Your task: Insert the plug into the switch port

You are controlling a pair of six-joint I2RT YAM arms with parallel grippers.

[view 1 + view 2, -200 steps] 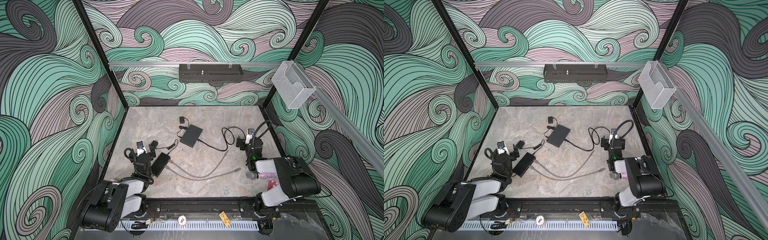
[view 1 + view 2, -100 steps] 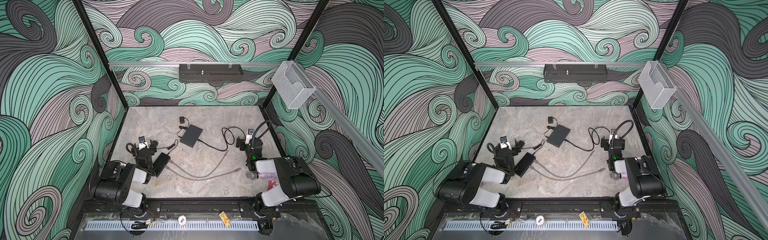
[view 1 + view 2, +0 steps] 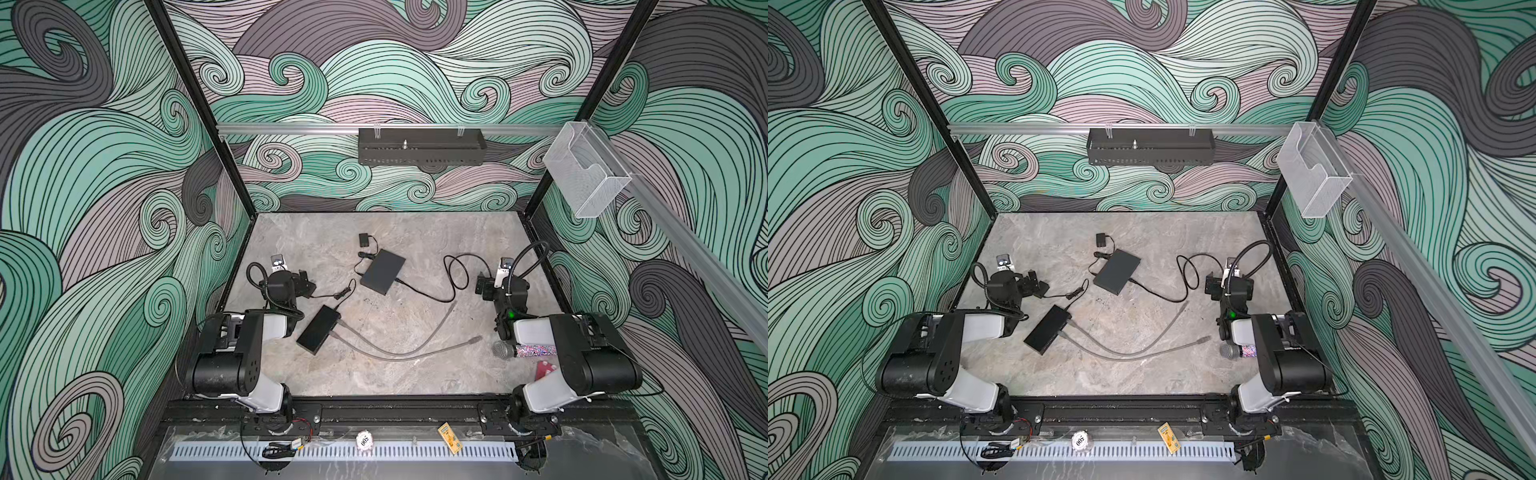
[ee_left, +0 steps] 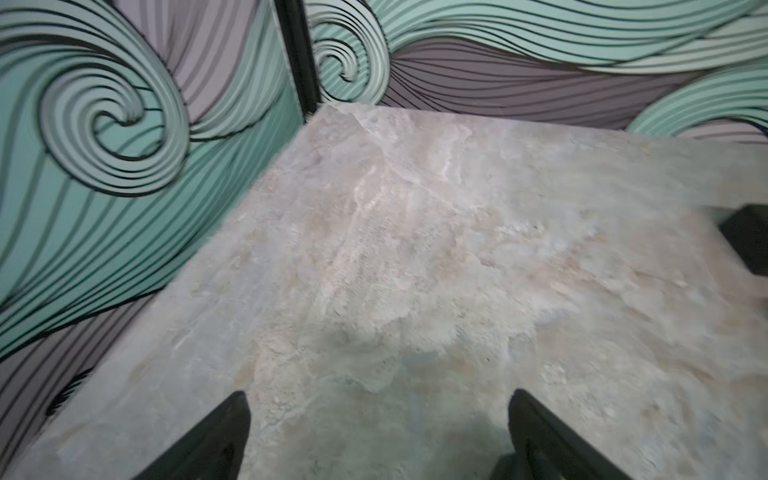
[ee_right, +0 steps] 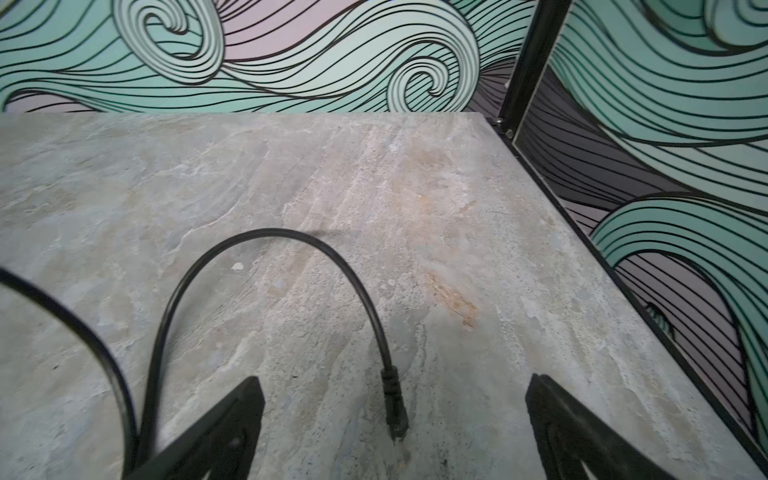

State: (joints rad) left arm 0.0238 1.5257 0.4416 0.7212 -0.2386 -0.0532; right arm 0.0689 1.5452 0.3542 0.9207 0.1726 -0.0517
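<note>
The left arm has just reached forward. Its elbow now stands tall at the lower left of both top views, and the left claw (image 3: 306,282) has drifted up-frame, away from the slim black box (image 3: 319,334). Its jaws are spread wide and empty over the bare grey stone-look surface (image 4: 415,249).

The right claw (image 5: 395,380) hasn't budged. It also gapes open and holds nothing, and the small black cable plug (image 5: 394,409) lies on the surface between its fingers. That cable loops back to the flat dark-grey switch box (image 3: 382,272) at mid-frame.

Nothing is gripped yet, so I'd say the job is barely begun. The right claw looks best placed to take the plug.
</note>
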